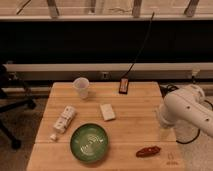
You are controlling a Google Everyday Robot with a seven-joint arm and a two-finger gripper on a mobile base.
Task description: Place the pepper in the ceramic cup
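The pepper (149, 151), small, dark red and glossy, lies on the wooden table (135, 117) near its front right corner. The ceramic cup (81, 87), whitish and tapered, stands upright at the back left of the table. My white arm (186, 109) reaches in from the right. The gripper (166, 131) hangs at the arm's lower end over the table's right edge, a little above and to the right of the pepper and far from the cup. It holds nothing that I can see.
A wide green bowl (89, 142) sits at the front centre. A white block (107, 111) lies mid-table and a white packet (64, 120) at the left. A black device (123, 85) with a cable lies at the back. An office chair (10, 102) stands to the left.
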